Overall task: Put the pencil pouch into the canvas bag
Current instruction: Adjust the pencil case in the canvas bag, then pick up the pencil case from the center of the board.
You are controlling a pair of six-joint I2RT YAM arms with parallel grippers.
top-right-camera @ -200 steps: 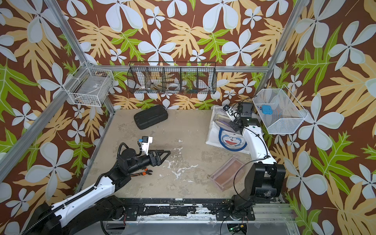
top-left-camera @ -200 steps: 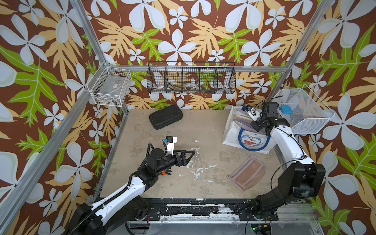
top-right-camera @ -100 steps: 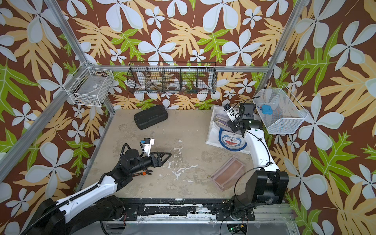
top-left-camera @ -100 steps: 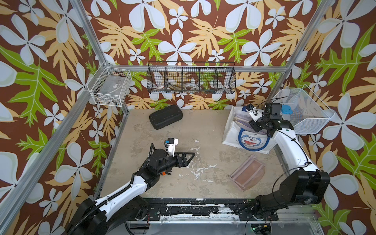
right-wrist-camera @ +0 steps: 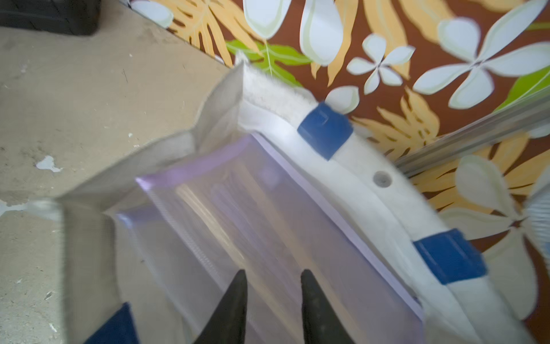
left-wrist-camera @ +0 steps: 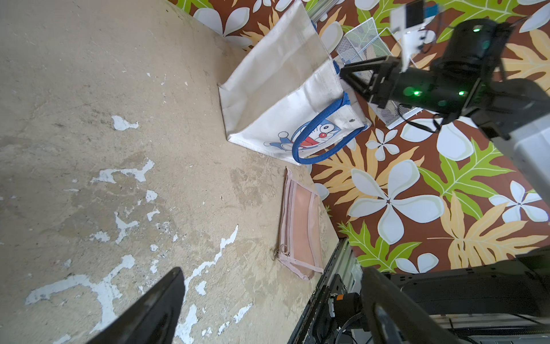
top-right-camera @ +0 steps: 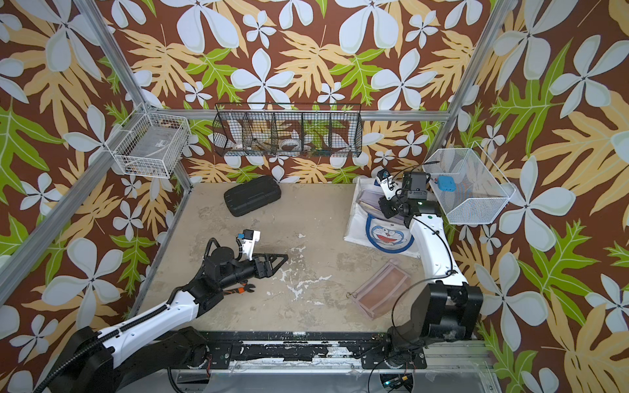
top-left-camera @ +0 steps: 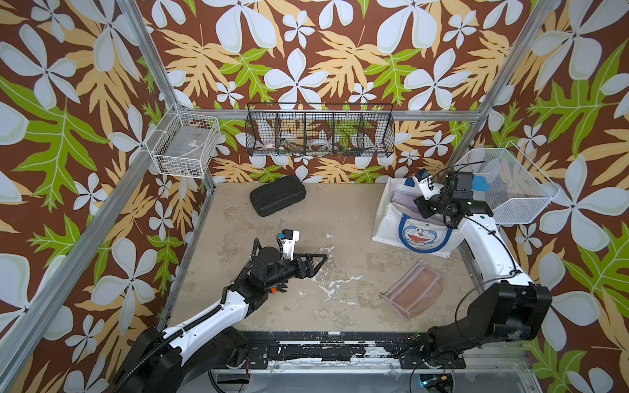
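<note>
Scuffed beige table [top-left-camera: 340, 211], white chips; flowered walls [top-left-camera: 306, 51]. My left gripper [top-left-camera: 321, 260] spread wide, empty. My right gripper [right-wrist-camera: 273, 277] slightly parted above purple pouch [right-wrist-camera: 282, 223] in canvas bag [top-left-camera: 388, 224], gripping nothing.

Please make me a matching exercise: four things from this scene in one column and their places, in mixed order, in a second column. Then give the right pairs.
1. white canvas bag with blue handles
2. translucent purple pouch
3. pink mesh pouch
4. black hard case

A. lying flat at the front right of the table
B. at the table's back edge, below the black wire basket
C. standing in the table's back right corner
D. inside the bag's open mouth

Pairs: 1-C, 2-D, 3-A, 4-B.
</note>
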